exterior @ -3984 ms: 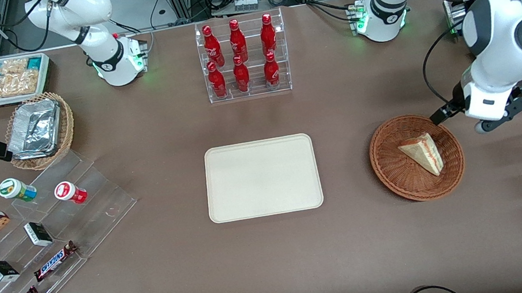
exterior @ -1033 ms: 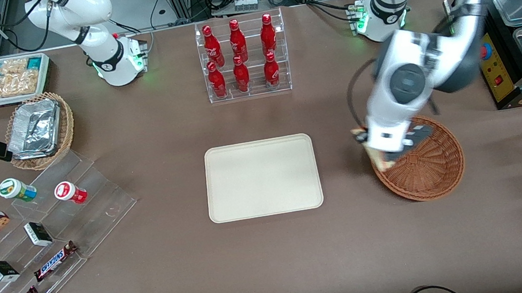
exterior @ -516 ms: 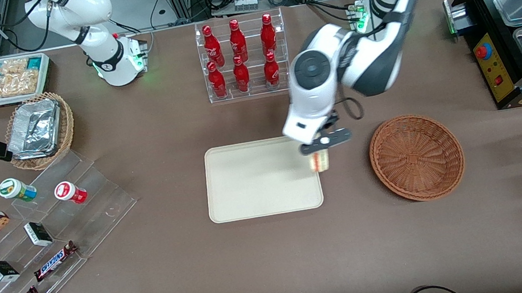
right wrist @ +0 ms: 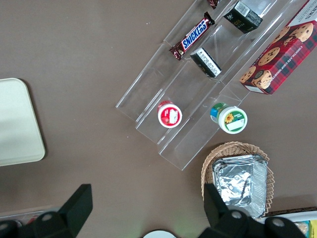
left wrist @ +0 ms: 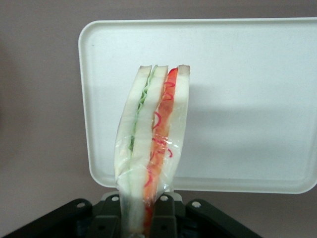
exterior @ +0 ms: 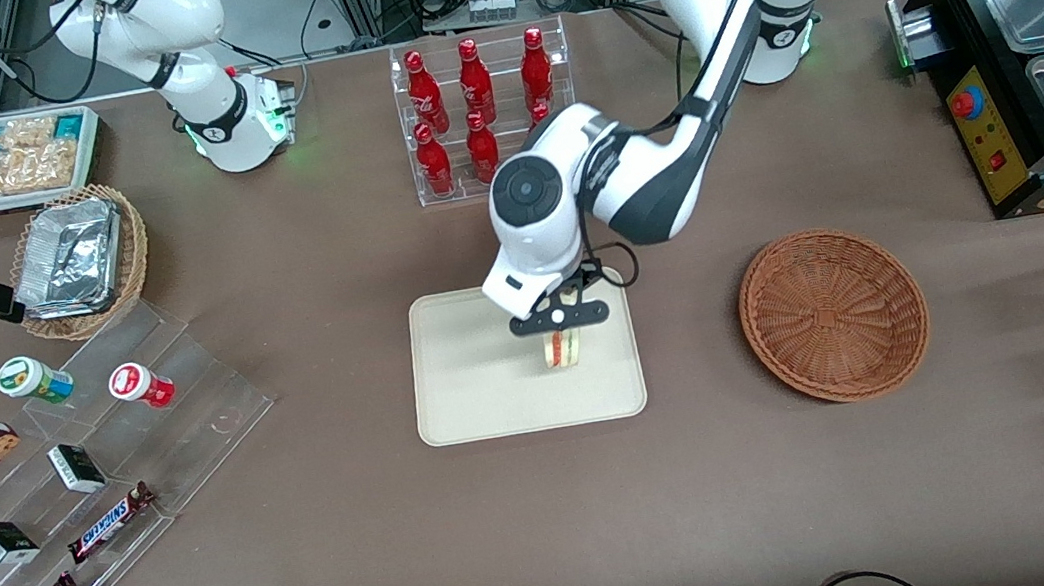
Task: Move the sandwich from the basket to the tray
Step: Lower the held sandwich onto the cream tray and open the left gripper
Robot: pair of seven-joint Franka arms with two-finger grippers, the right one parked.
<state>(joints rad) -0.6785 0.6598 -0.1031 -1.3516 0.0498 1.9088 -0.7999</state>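
My left gripper (exterior: 560, 328) is shut on the sandwich (exterior: 564, 348) and holds it just above the cream tray (exterior: 473, 380), over the tray's part nearer the working arm's end. In the left wrist view the sandwich (left wrist: 151, 139) hangs cut edge out, showing green and red filling between pale bread in clear wrap, pinched between the fingers (left wrist: 168, 218), with the tray (left wrist: 247, 99) below it. The reddish-brown basket (exterior: 833, 313) is empty, beside the tray toward the working arm's end.
A clear rack of red bottles (exterior: 484, 116) stands farther from the front camera than the tray. Toward the parked arm's end are clear stepped shelves (exterior: 100, 459) with snacks, a tan basket of foil trays (exterior: 79, 260) and a white bin (exterior: 10, 159).
The gripper has carried the sandwich out of the basket, past the tray's rim, to a spot over the tray. The basket is left empty.
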